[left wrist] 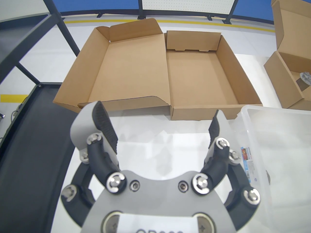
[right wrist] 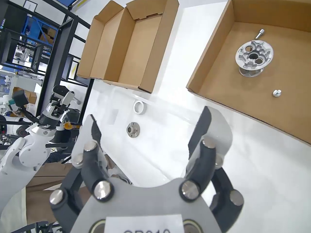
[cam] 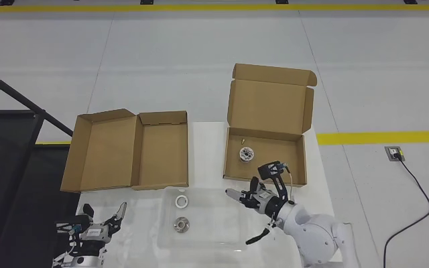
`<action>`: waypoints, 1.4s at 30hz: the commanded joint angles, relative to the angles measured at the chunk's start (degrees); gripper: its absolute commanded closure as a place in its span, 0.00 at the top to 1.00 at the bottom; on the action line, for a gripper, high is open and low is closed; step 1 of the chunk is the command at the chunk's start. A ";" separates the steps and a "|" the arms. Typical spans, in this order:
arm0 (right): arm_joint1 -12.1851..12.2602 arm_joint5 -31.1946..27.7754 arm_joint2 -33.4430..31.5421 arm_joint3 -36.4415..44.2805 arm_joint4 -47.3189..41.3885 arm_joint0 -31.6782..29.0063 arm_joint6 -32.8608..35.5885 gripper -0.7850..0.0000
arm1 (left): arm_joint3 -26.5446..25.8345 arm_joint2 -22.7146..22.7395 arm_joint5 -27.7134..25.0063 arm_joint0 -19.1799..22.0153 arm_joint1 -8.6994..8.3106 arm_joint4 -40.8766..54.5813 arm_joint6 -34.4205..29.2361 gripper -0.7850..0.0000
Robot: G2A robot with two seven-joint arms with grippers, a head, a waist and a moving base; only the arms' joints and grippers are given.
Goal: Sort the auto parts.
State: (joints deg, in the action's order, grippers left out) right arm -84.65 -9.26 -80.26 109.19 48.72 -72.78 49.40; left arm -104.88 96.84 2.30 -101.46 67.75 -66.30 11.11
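A clear plastic bin point(cam: 214, 231) at the table's front holds a white ring point(cam: 181, 200) point(right wrist: 139, 106) and a metal flanged hub point(cam: 180, 224) point(right wrist: 133, 129). The right cardboard box point(cam: 298, 167) point(right wrist: 218, 56) contains a metal spool-like wheel point(cam: 247, 154) point(right wrist: 254, 56), a bolt point(right wrist: 259, 33) and a small screw point(right wrist: 276, 93). My right gripper point(cam: 253, 195) point(right wrist: 148, 124) hangs open and empty over the bin's right end, just before that box. My left gripper point(cam: 94, 221) point(left wrist: 161, 120) stands open and empty at the front left, beside the bin's left end.
An empty cardboard box point(cam: 127, 151) point(left wrist: 170, 73) with its lid folded out lies at the back left. A black rack point(cam: 20, 174) borders the table's left side. The right box's lid point(cam: 271, 97) stands upright behind it.
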 commanded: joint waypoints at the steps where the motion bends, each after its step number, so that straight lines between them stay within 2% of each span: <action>1: 0.00 -0.01 0.00 0.00 0.00 0.00 0.00 1.00 | 0.00 0.00 0.00 0.00 0.00 0.00 0.00 1.00; 6: 0.03 -0.41 0.18 -0.34 0.03 -0.16 0.04 1.00 | -0.06 -0.06 -0.21 0.06 -0.01 -0.21 -0.11 1.00; 8: 0.28 -5.79 0.90 -0.74 -1.64 -1.08 -1.47 1.00 | -0.65 -0.25 -2.12 0.55 -0.18 -2.81 -0.96 1.00; 11: 0.94 -12.14 1.14 0.06 1.60 -2.27 -2.77 1.00 | -2.91 0.06 -7.89 0.93 -0.58 -4.94 -3.14 1.00; 18: 2.03 -20.35 3.41 4.06 7.67 -4.56 -5.41 1.00 | -10.88 1.23 -23.59 3.41 -1.99 -12.60 -12.30 1.00; 22: 2.59 -23.56 4.20 5.68 9.01 -5.25 -6.56 1.00 | -14.83 -1.26 -32.33 6.05 -2.71 -18.55 -19.02 1.00; 25: 3.04 -26.36 4.36 7.47 9.25 -6.07 -7.86 1.00 | -16.80 -4.77 -36.81 8.61 -3.15 -26.23 -23.88 1.00; 29: 3.74 -28.57 4.51 10.09 10.48 -7.93 -6.88 1.00 | -16.03 -10.21 -38.67 13.48 -3.20 -32.37 -31.45 1.00; 40: 3.74 -28.57 4.51 10.09 10.48 -7.93 -6.88 1.00 | -16.03 -10.21 -38.67 13.48 -3.20 -32.37 -31.45 1.00; 42: 3.74 -28.57 4.51 10.09 10.48 -7.93 -6.88 1.00 | -15.41 -11.69 -41.43 13.76 -3.33 -33.17 -31.63 1.00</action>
State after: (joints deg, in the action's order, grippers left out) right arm -80.91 -37.83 -75.76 119.28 59.20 -80.71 42.51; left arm -120.70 86.23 -36.83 -88.01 64.51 -98.83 -20.30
